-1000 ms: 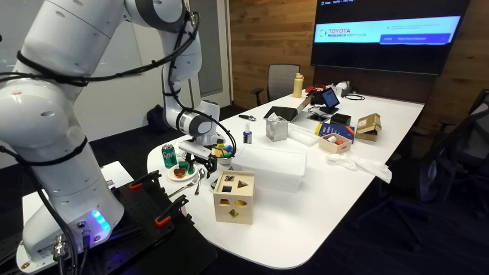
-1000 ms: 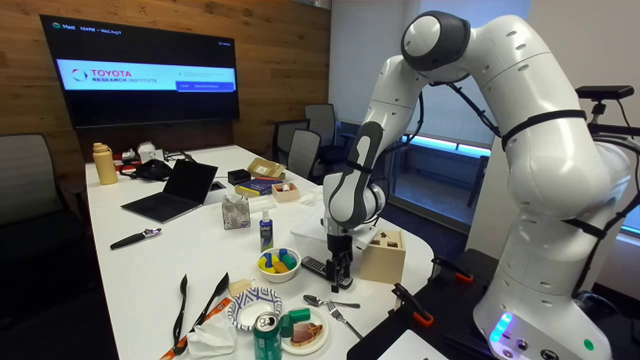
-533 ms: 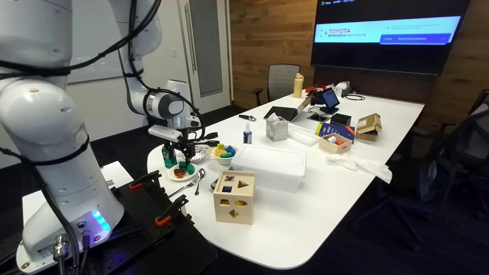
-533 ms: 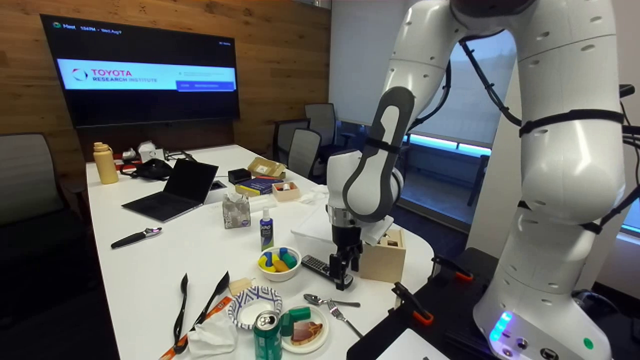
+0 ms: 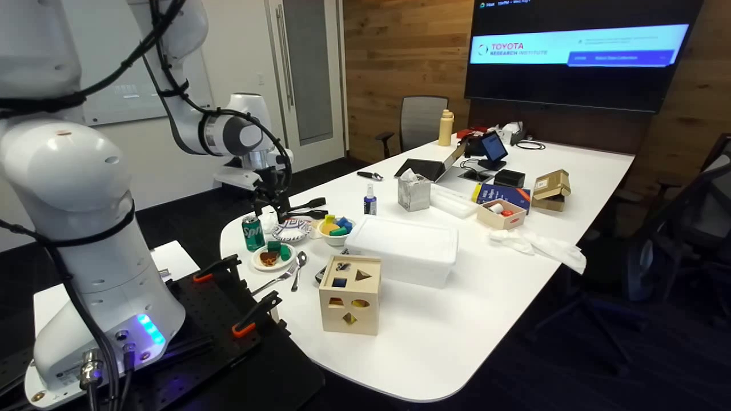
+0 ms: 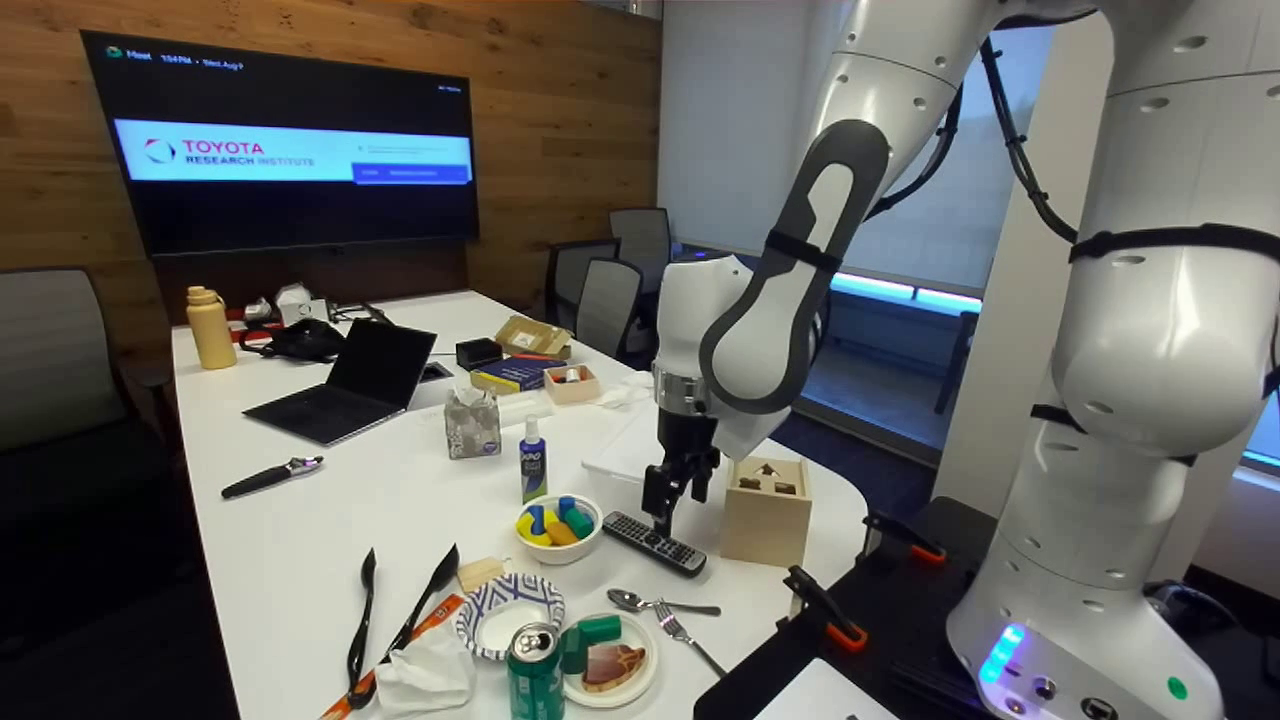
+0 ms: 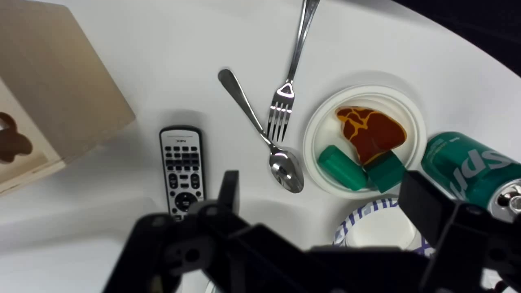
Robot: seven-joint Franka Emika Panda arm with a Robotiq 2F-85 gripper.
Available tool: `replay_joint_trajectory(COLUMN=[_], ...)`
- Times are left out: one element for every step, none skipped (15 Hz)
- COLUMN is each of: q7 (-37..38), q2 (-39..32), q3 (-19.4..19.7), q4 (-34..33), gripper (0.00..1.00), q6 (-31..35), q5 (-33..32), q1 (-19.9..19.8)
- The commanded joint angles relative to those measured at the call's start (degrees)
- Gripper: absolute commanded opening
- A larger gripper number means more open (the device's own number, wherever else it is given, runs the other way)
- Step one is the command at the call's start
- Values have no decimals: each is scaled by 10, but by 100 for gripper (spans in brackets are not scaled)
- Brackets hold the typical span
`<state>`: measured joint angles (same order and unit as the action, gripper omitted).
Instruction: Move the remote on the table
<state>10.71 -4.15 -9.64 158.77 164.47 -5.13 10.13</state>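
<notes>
1. The remote (image 7: 183, 173) lies flat on the white table (image 5: 434, 342), just beside the wooden cube (image 6: 765, 525), not touching it.
2. Its long axis leads away from the cube: the logo end is nearest the cube's corner, the end with the round pad farthest off.
3. The gripper (image 7: 323, 187) hangs above the table, farther from the cube than the remote is; its jaws are spread wide and pinch nothing.
4. So the remote lies on the cube's side of the gripper. In the wrist view it is outside the gap between the jaws, with part of the gripper hiding its far end.
5. The jaws' line of closing seems to run across the remote's narrow width, so little turning looks needed.
6. The coming move probably calls for a shift toward the cube, then a descent, with care that the cube-side jaw does not strike the cube.
</notes>
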Motion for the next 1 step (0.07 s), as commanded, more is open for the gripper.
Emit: replay_joint_trajectory(q7=[10], q2=[25], q3=[12], q4=[2], gripper=[100], q6=[-18], q5=[-7], q1=[0])
